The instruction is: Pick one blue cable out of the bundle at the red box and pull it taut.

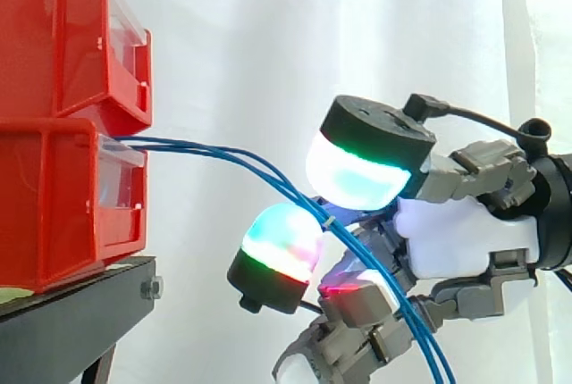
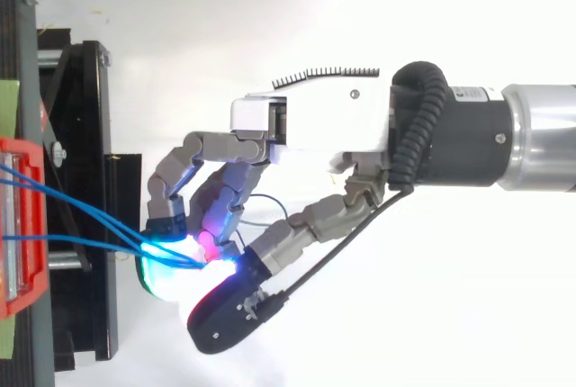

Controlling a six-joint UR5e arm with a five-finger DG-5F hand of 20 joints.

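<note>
The hand [image 2: 310,121] has its fingers [image 1: 357,174] curled, with the blue cables [image 1: 299,198] between glowing pads. The cables curve out of the lower red box [image 1: 54,205] on the black stand [image 1: 71,321]

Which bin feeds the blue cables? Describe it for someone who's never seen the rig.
At the side view's left, find the black stand. Take the lower bin, the red one resting directly on it. Unlike the upper bin stacked on top, equally red, it has blue cables running out of its clear front toward the hand.
</note>
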